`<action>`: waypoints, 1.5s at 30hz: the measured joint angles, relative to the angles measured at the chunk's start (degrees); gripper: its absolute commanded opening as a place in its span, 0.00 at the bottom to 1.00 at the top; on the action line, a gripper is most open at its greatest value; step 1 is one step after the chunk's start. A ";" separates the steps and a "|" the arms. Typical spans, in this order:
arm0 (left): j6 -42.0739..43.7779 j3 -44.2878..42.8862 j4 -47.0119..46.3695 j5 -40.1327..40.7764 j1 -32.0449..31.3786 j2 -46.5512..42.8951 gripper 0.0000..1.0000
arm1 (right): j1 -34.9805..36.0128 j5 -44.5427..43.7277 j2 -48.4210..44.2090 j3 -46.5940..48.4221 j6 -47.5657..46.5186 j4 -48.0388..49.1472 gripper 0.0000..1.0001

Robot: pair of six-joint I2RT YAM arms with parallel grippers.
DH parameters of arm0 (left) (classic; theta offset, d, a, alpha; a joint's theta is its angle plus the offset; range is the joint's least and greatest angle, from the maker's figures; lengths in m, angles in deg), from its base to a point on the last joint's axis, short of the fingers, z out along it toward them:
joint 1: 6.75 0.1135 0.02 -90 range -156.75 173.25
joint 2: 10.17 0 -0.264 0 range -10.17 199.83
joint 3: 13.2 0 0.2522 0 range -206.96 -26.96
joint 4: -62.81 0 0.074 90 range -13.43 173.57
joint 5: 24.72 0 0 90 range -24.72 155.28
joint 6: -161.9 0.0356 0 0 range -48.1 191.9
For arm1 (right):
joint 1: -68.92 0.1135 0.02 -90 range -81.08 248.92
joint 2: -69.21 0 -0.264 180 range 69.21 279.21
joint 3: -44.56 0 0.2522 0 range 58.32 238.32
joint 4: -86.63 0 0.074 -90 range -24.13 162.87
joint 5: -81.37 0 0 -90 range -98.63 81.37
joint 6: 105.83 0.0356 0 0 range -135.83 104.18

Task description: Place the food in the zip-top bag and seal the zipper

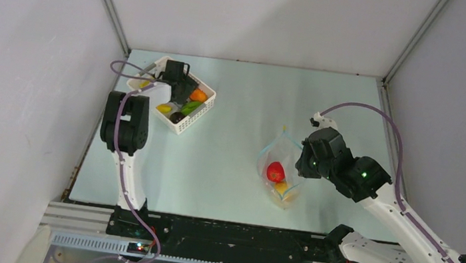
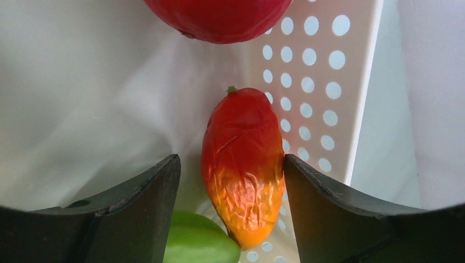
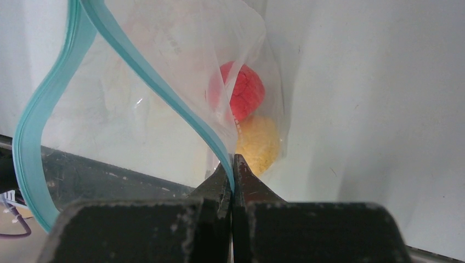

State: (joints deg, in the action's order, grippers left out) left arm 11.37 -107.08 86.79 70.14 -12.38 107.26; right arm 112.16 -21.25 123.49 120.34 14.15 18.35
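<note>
My left gripper [image 1: 182,88] reaches into the white basket [image 1: 199,122]. In the left wrist view it is open [image 2: 231,164] around a red-orange toy fruit [image 2: 244,159]. The right finger touches the fruit and the left finger stands apart from it. A green piece [image 2: 194,244] lies below and a red round one [image 2: 219,16] beyond. My right gripper [image 1: 302,160] is shut [image 3: 233,161] on the light blue zipper [image 3: 148,76] of the clear zip-top bag [image 1: 281,152], holding its mouth open. A red fruit [image 3: 244,90] and a yellow one [image 3: 257,142] lie inside the bag.
The basket's perforated wall [image 2: 312,98] stands close to the right of my left fingers. Orange [image 1: 198,95], green [image 1: 190,107], yellow [image 1: 165,108] and dark purple [image 1: 178,117] pieces lie in the basket. Walls enclose the table at the left, back and right.
</note>
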 measured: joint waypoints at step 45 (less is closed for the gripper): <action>4.26 13.90 9.73 9.94 -3.34 -42.82 0.41 | -0.24 0.02 -3.10 -0.35 -0.94 0.07 0.00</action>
State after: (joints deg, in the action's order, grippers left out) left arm 15.63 -93.18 96.51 80.09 -15.73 64.44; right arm 111.92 -21.23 120.38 119.99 13.21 18.42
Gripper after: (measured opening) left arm 0.556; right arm 0.009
